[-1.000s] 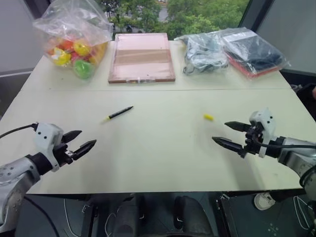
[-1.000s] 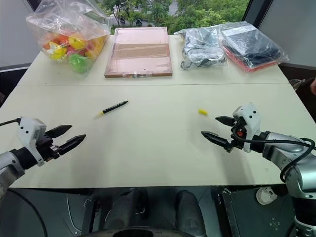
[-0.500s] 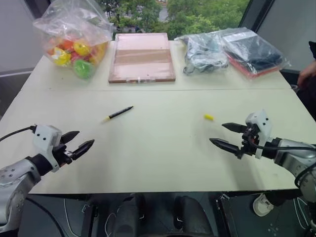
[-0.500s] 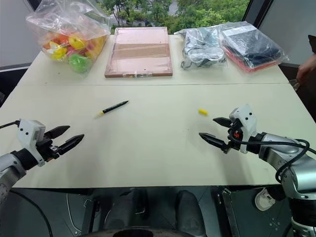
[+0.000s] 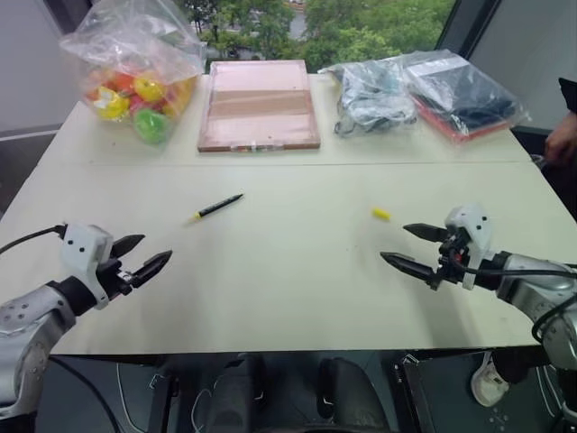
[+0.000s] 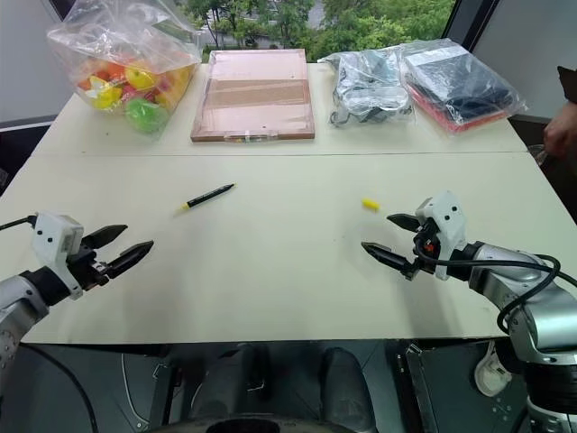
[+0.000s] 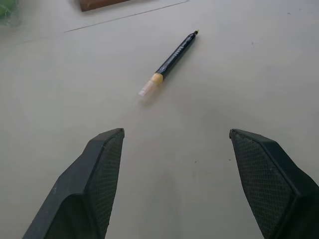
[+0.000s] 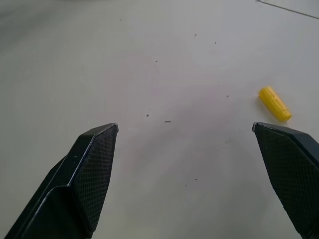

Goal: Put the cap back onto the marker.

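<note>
The marker (image 5: pixel 216 207) is lying uncapped on the pale table (image 5: pixel 288 289), left of the middle, slanting with its yellow end toward the near left. The cap (image 5: pixel 381 214) is lying on its side well apart from it, to the right, just beyond the right gripper (image 5: pixel 407 246). That gripper is hovering low over the table with its fingers spread wide and holding nothing. The left gripper (image 5: pixel 143 253) is hovering near the front left edge, its fingers also spread and empty, with the marker lying ahead of it.

Nothing is standing between either gripper and the two pieces. Along the far edge a clear bag of colourful toys (image 5: pixel 135 68) is sitting at the left, a flat pinkish board (image 5: pixel 258 104) beside it, then a bag of cables (image 5: pixel 370 95) and a bagged dark item (image 5: pixel 464 95). A person's hand (image 5: pixel 566 140) is showing at the right edge. Fine print along the marker's barrel is too small to read.
</note>
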